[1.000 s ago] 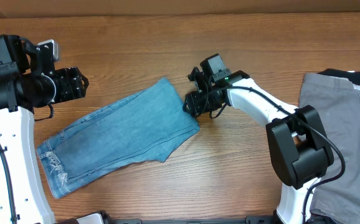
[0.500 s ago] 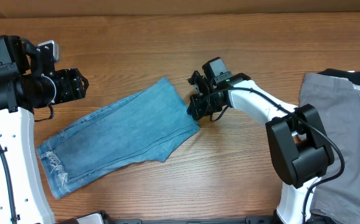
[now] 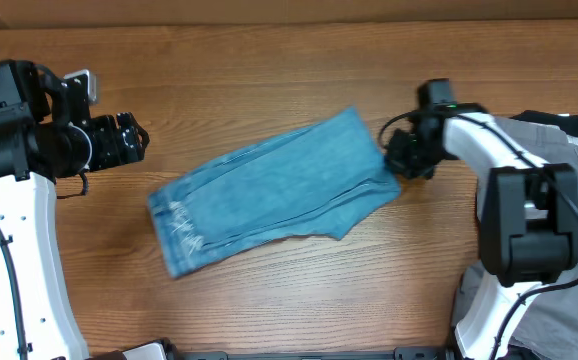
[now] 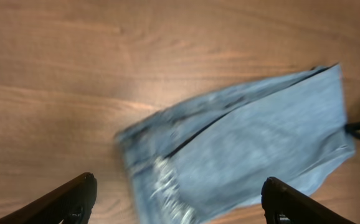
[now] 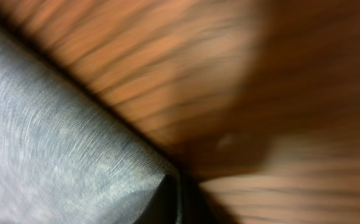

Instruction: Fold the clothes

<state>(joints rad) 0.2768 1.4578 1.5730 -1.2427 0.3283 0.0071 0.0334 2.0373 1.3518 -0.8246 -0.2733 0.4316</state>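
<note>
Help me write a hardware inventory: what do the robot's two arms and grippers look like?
Both match: the left arm and right arm have white rounded link shells, bulky black joint housings and thin black cables looping alongside. The left gripper and right gripper are black.

We log the jeans (image 3: 269,190) as matt light blue denim cloth, finely woven, with a rough frayed whitish hem. The table (image 3: 269,80) is smooth brown wood grain with a low sheen. The left arm (image 3: 31,250) and right arm (image 3: 484,135) have glossy white plastic shells with matt black parts, and the grey garment (image 3: 559,200) is soft matt cloth.
</note>
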